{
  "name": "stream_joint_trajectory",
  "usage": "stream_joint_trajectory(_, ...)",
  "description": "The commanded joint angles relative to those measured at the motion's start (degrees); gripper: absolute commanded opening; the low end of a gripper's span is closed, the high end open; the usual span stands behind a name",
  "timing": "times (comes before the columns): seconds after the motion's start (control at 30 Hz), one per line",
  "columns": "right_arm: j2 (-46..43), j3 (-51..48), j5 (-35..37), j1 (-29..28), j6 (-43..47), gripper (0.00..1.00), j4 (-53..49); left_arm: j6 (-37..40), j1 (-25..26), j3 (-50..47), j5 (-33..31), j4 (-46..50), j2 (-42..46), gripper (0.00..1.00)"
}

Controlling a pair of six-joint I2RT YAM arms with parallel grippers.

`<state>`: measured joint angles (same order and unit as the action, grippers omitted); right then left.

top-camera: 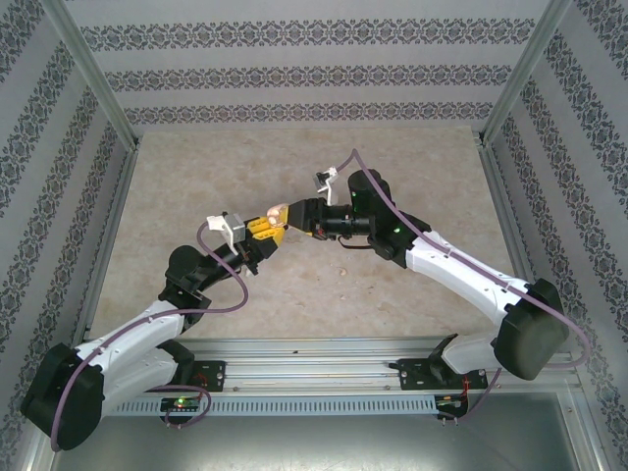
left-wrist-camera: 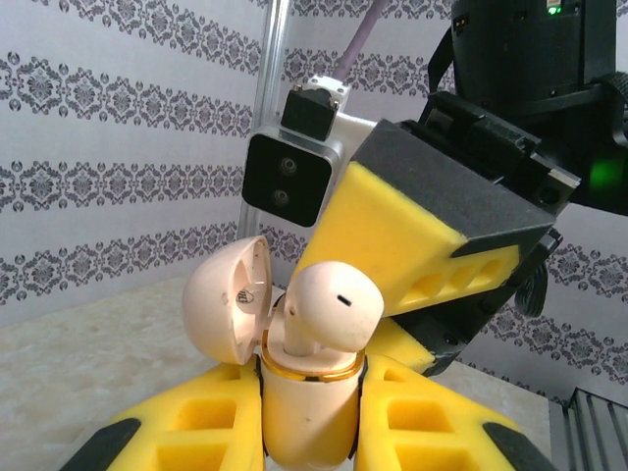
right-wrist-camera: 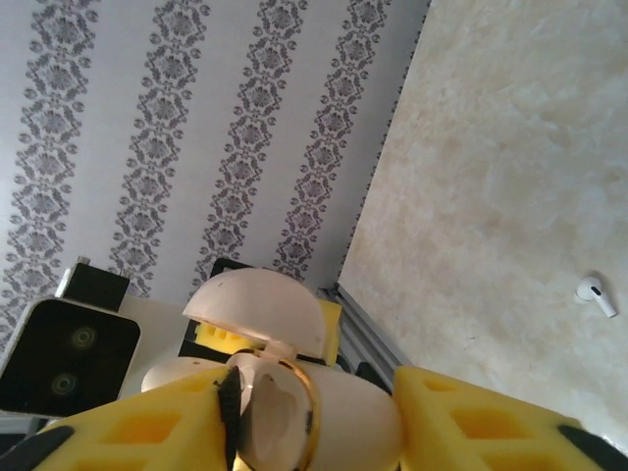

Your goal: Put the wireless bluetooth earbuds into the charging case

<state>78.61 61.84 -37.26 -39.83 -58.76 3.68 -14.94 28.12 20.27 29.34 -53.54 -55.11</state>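
Holding the charging case [left-wrist-camera: 306, 417] upright off the table [right-wrist-camera: 510, 147], the left gripper [top-camera: 260, 229] is clamped tight on its body, lid [left-wrist-camera: 228, 299] swung open. One earbud [left-wrist-camera: 334, 304] sits in the case mouth, head proud of the gold rim [left-wrist-camera: 312, 371]. The right gripper [right-wrist-camera: 312, 392] has its jaws partly apart either side of the case; can't tell if they pinch anything. One pad [left-wrist-camera: 383, 226] crowds the earbud head. The second earbud [right-wrist-camera: 594, 292] lies on the table, well apart.

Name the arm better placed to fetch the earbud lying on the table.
Right: the left gripper is shut on the open charging case, and the loose earbud lies in the right wrist view.
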Motion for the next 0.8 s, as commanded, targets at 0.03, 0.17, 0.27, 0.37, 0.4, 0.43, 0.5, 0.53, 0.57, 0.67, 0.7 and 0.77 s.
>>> stream_joint_trajectory(0.03, 0.2, -1.3, -2.1, -0.1, -1.7, 0.29, 5.8, -1.5, 0.5, 1.0, 0.6, -4.1, 0.0, 0.00)
stream_joint_trajectory(0.17, 0.1, -2.2, -1.9, 0.0, -1.7, 0.22, 6.8, -1.5, 0.4, 0.6, 1.2, -3.7, 0.6, 0.00)
stream_joint_trajectory(0.27, 0.0, -3.1, -1.9, 0.0, -2.1, 0.19, 8.2, -1.3, 0.4, 0.5, 1.7, -2.6, 1.1, 0.06)
stream_joint_trajectory(0.37, 0.2, -3.7, -2.3, 0.0, -3.0, 0.17, 9.6, -0.8, 0.5, 0.8, 2.1, -1.6, 1.4, 0.12)
stream_joint_trajectory(0.4, 0.2, -3.9, -2.5, -0.1, -3.3, 0.17, 10.0, -0.7, 0.5, 0.8, 2.1, -1.2, 1.2, 0.16)
stream_joint_trajectory(0.43, 0.3, -3.9, -2.6, 0.0, -3.5, 0.16, 10.4, -0.6, 0.5, 0.9, 2.1, -1.2, 1.2, 0.20)
stream_joint_trajectory(0.5, 0.2, -4.2, -3.0, 0.0, -3.9, 0.16, 10.9, -0.4, 0.5, 1.0, 2.0, -1.3, 0.9, 0.27)
stream_joint_trajectory(0.53, 0.2, -4.3, -3.1, -0.1, -4.1, 0.16, 11.0, -0.3, 0.4, 1.2, 2.1, -1.2, 0.7, 0.30)
stream_joint_trajectory(0.57, 0.1, -4.4, -3.2, -0.2, -4.3, 0.16, 11.1, -0.3, 0.5, 1.3, 2.1, -1.3, 0.6, 0.32)
stream_joint_trajectory(0.67, 0.1, -4.6, -3.6, -0.2, -4.5, 0.16, 11.2, 0.1, 0.4, 1.7, 2.5, -1.7, -0.2, 0.38)
stream_joint_trajectory(0.7, 0.1, -4.6, -3.9, -0.2, -4.6, 0.16, 11.2, 0.1, 0.4, 1.7, 2.6, -1.9, -0.5, 0.39)
stream_joint_trajectory(0.77, 0.1, -4.8, -4.0, -0.3, -4.8, 0.16, 11.4, 0.1, 0.4, 1.8, 3.0, -2.3, -1.0, 0.40)
